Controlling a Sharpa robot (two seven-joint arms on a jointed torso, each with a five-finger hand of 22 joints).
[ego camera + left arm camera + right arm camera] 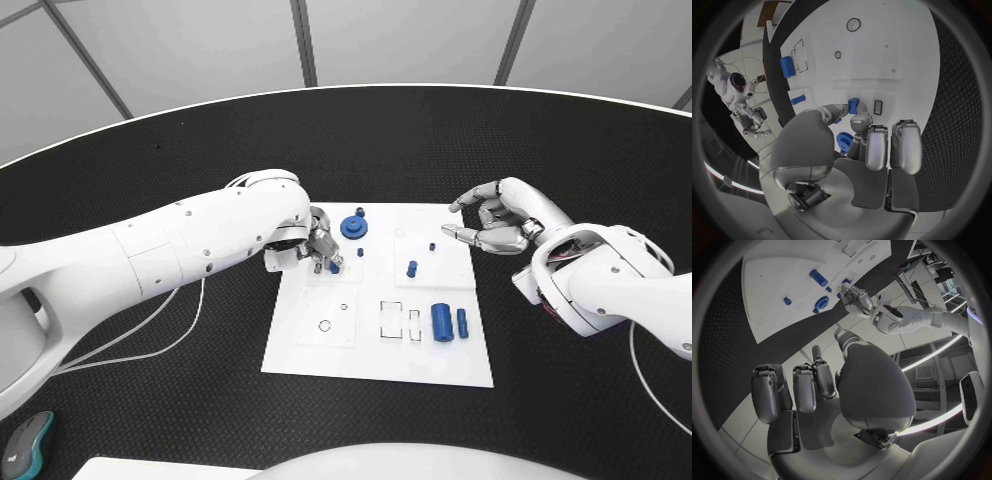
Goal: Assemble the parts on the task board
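On the black desk (173, 130) lies the white task board (378, 355). The left robot hand (310, 243) hovers over the board's left side, pinching a small blue peg (853, 105) between thumb and fingertip. Just beside it, a round blue gear (355, 226) sits near the board's far edge. A blue cylinder (441, 323) and a slim blue pin (463, 322) lie side by side toward the board's right. The right robot hand (495, 222) hangs beside the board's far right corner, fingers loosely curled and apart, holding nothing.

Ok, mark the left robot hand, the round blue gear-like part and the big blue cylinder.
left robot hand (307, 247), head view, on its knuckles.
round blue gear-like part (355, 228), head view, on its top face.
big blue cylinder (441, 323), head view, mid-body.
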